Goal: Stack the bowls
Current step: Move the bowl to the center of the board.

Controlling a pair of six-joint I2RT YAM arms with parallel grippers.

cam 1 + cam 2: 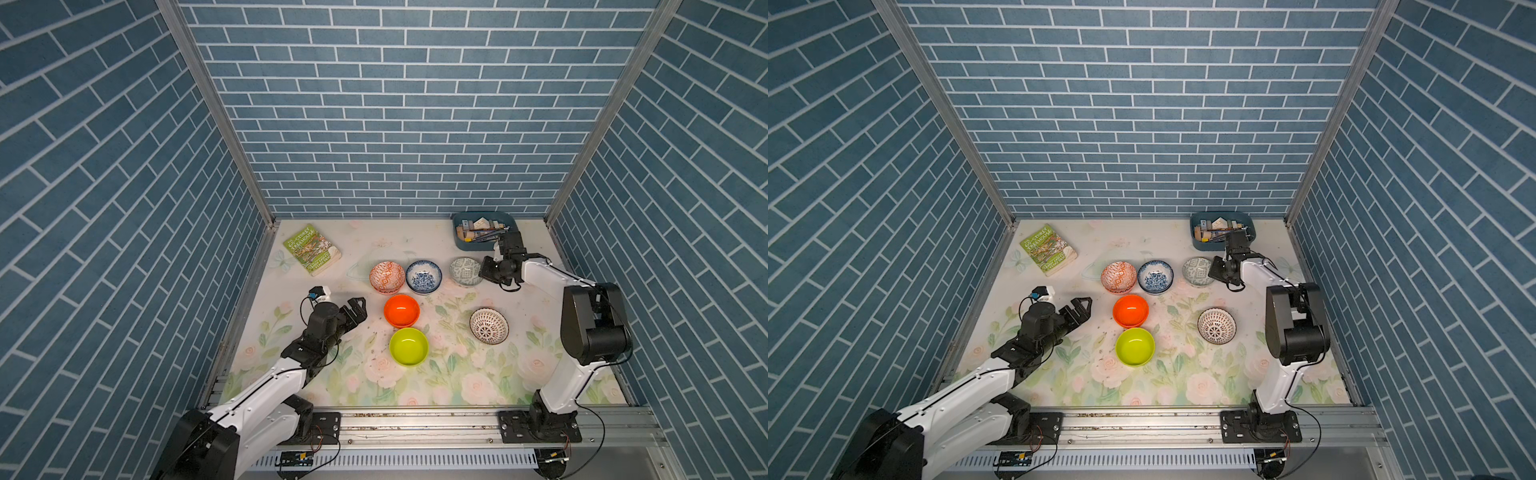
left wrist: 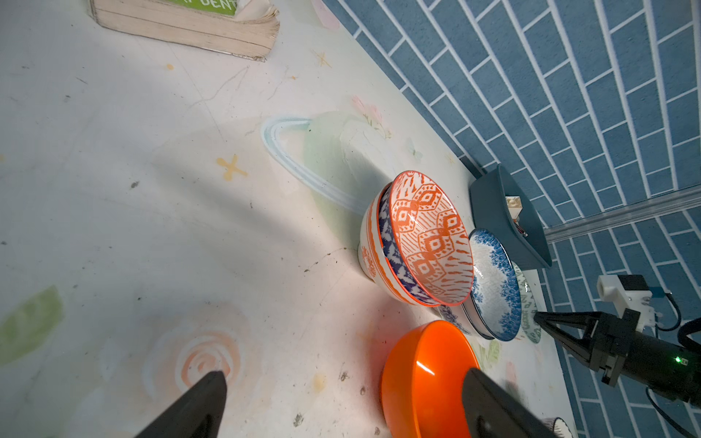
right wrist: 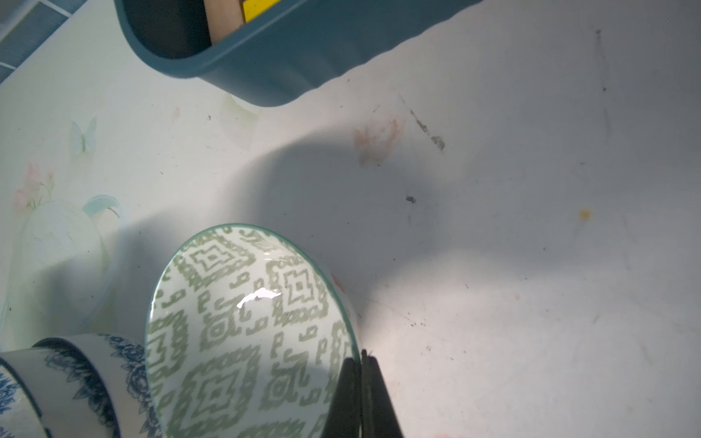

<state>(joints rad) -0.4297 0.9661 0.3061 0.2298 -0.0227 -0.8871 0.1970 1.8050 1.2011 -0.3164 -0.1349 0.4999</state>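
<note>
A row of bowls stands at the back in both top views. It holds a nested stack topped by an orange-white patterned bowl (image 1: 387,277) (image 2: 428,239), a blue-white floral bowl (image 1: 423,276) and a grey-green patterned bowl (image 1: 465,272) (image 3: 246,333). In front lie a plain orange bowl (image 1: 401,310) (image 2: 421,379), a lime-green bowl (image 1: 409,346) and a brown-lattice bowl (image 1: 489,326). My right gripper (image 3: 360,354) is shut on the grey-green bowl's rim. My left gripper (image 2: 345,375) is open just left of the orange bowl, holding nothing.
A blue tray (image 1: 461,243) of small items sits at the back right, just behind my right wrist. A green book (image 1: 312,249) lies at the back left. The brick-patterned walls close in both sides and the back.
</note>
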